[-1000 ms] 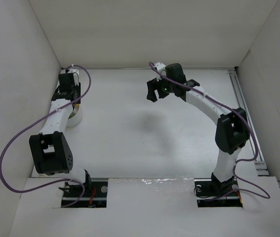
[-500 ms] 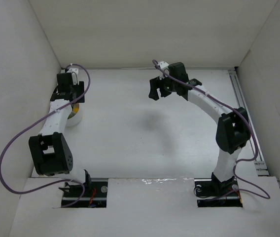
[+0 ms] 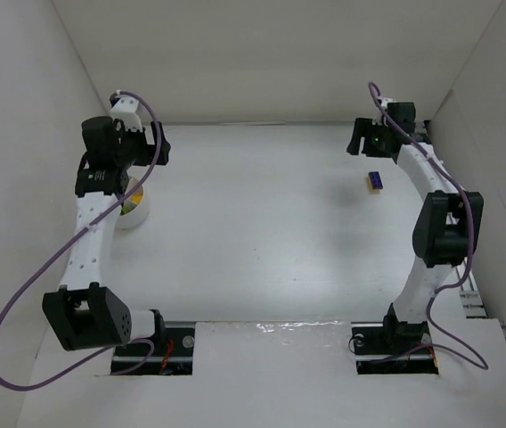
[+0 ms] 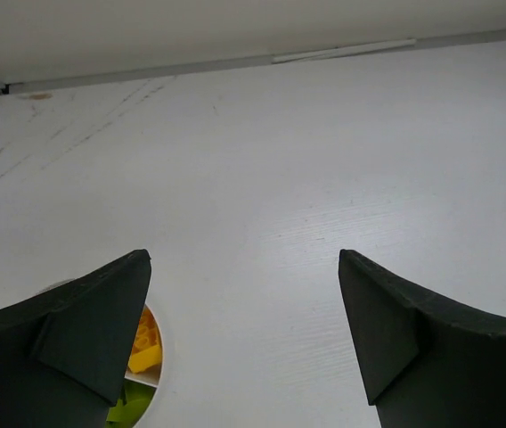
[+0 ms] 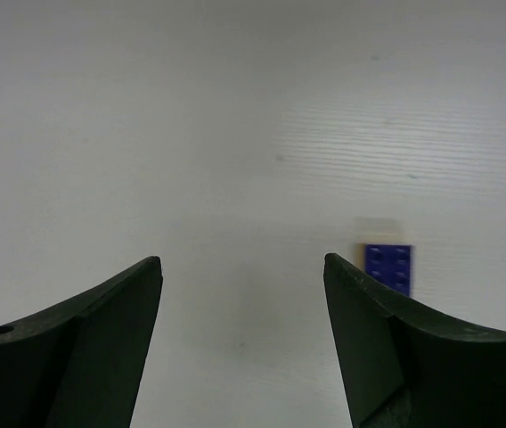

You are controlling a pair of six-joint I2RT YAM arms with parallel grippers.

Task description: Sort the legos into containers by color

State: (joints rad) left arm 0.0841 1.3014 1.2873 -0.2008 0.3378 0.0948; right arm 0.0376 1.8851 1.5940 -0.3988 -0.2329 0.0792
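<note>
A small white bowl (image 3: pixel 134 212) stands at the left of the table; in the left wrist view the bowl (image 4: pixel 159 358) holds a yellow lego (image 4: pixel 144 344) and lime legos (image 4: pixel 130 407). My left gripper (image 3: pixel 157 147) hangs above and just beyond it, open (image 4: pixel 244 257), with nothing between its fingers. A purple-blue lego (image 3: pixel 374 181) lies flat on the table at the back right. My right gripper (image 3: pixel 357 141) is a little beyond it, open (image 5: pixel 240 259) and empty; that lego (image 5: pixel 388 266) lies just past its right fingertip, outside the jaws.
White walls close in the table on the left, back and right. A metal rail (image 3: pixel 438 192) runs along the right edge. The right arm's elbow (image 3: pixel 447 227) stands high near the right wall.
The left gripper has risen from over the bowl and opened wide. The right arm has swung from the back middle to the back right corner, and the purple-blue lego now shows.
</note>
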